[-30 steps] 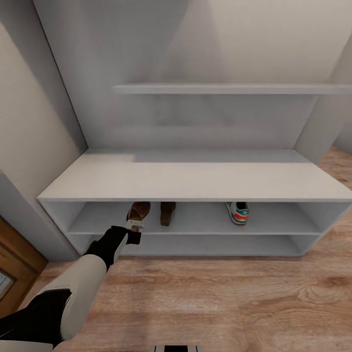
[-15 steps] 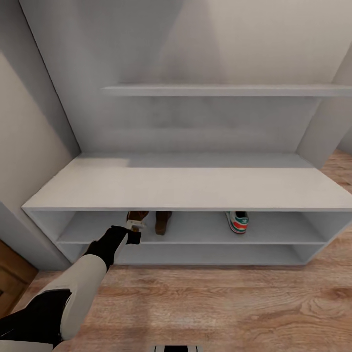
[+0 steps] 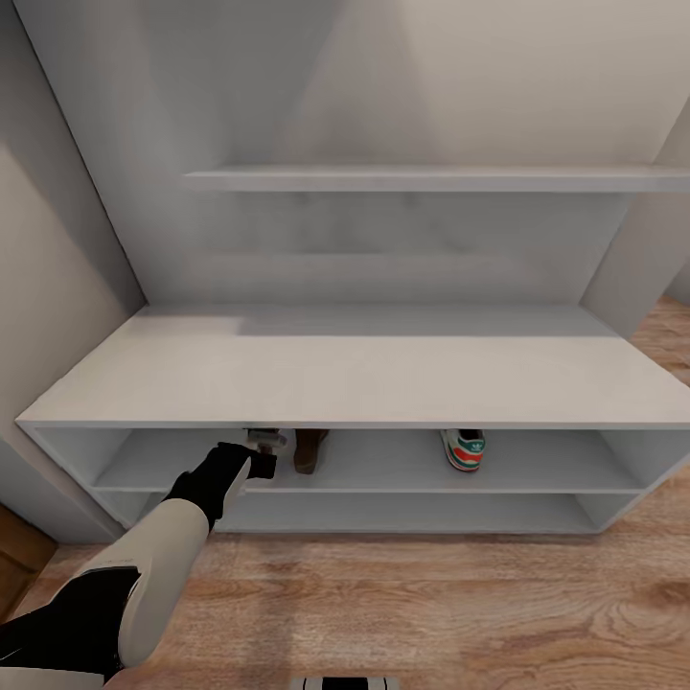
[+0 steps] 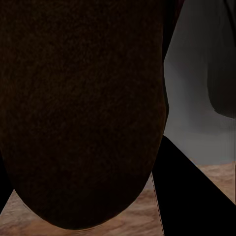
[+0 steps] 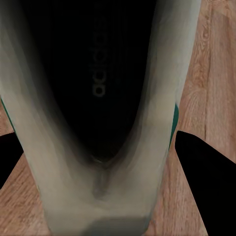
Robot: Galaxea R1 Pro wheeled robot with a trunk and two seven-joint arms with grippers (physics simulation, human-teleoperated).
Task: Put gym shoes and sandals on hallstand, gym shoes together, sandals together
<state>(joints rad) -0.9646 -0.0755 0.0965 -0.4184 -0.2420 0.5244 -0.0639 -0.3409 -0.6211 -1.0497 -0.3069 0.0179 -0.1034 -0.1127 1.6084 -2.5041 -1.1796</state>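
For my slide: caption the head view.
Left gripper reaching with brown leather sandal into pale grey hallstand, beside another sandal.

The hallstand (image 3: 364, 369) has a smooth, matt, pale grey painted finish, and the corridor floor (image 3: 460, 604) is light brown wood with visible grain and knots. The sandal (image 4: 83, 113) looks like dark brown matt leather with fine texture. The gym shoe (image 5: 98, 123) has a cream, smooth upper and a dark lining inside.
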